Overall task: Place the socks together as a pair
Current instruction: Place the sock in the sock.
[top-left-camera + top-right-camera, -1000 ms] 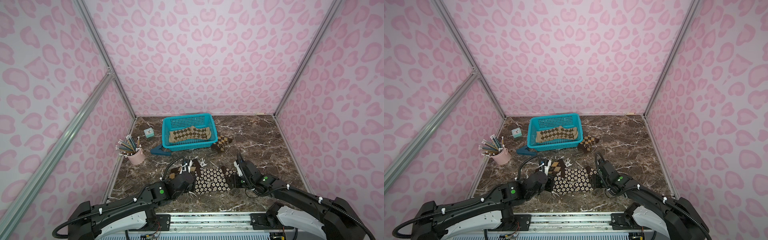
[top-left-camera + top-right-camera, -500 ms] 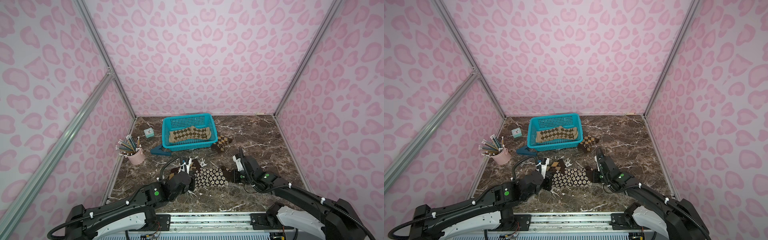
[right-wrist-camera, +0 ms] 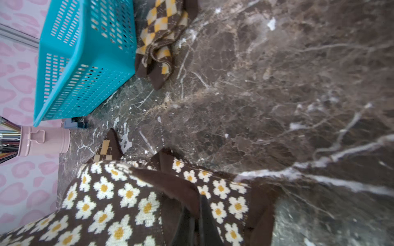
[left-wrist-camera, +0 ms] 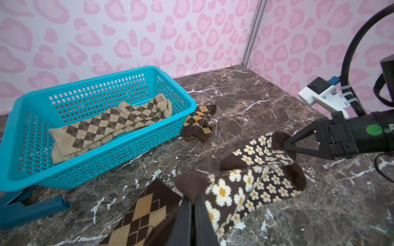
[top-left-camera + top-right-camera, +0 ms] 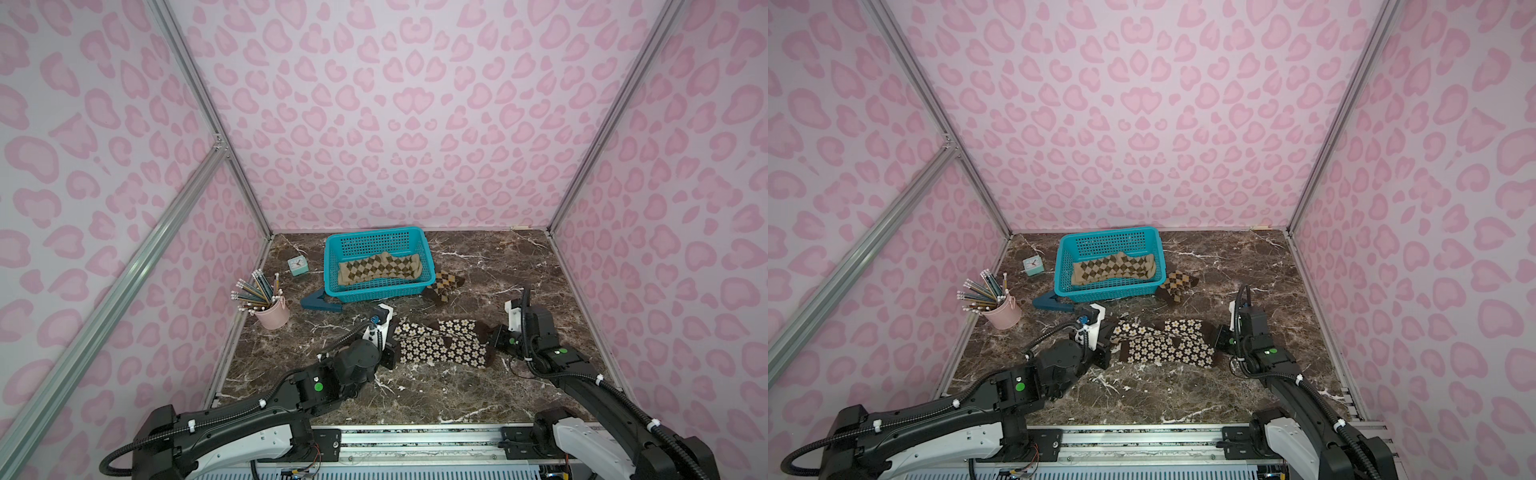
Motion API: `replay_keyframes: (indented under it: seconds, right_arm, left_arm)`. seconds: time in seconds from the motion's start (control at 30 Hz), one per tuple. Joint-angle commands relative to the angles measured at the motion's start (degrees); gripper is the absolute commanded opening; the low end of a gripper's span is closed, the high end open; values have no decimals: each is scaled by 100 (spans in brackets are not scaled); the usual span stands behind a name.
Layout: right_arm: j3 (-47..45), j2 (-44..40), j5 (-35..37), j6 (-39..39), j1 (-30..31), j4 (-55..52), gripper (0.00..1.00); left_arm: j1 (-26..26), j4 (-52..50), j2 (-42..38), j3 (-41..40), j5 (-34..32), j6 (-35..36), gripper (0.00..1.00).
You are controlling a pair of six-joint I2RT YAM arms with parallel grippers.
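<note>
I'm pinching the flowered socks [image 5: 440, 347], which are lying overlapped near the front of the marble table [image 5: 490, 257]. The left gripper [image 4: 193, 200] is clamped on one dark end and the right gripper [image 4: 285, 144] on the opposite end. The tan-olive argyle pair [image 5: 378, 268] is sitting in the teal basket [image 5: 374, 236], so I'm judging it done. The flowered pair is looking nearly matched. The left wrist view is showing a brown-orange argyle sock [image 4: 145, 213] under my left gripper. Its mate [image 5: 442, 284] is lying beside the basket, unpaired.

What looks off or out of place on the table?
The brown argyle pair is split: the crumpled argyle sock lies against the teal basket, while the second argyle sock lies partly under the flower socks, which overlap crookedly.
</note>
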Motion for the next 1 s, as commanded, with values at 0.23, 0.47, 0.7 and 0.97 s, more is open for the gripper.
replay_keyframes:
  seconds: [0.23,0.47,0.7,0.97]
  right_arm:
    - [-326,388,-286,14,-140,241,19]
    - [9,-35,-387,-224,-134,-419,48]
    - [257,-393,-788,101,731,-235,38]
    - [173,638,-343,869,2598,1061,36]
  left_arm:
    - [-618,1287,1192,-620,-385,-126,4]
    - [-1524,1157,1728,-614,-1380,-408,4]
    - [-1926,925,2014,-613,-1857,-741,4]
    - [-2479,-226,1405,-386,-2085,-1548,6]
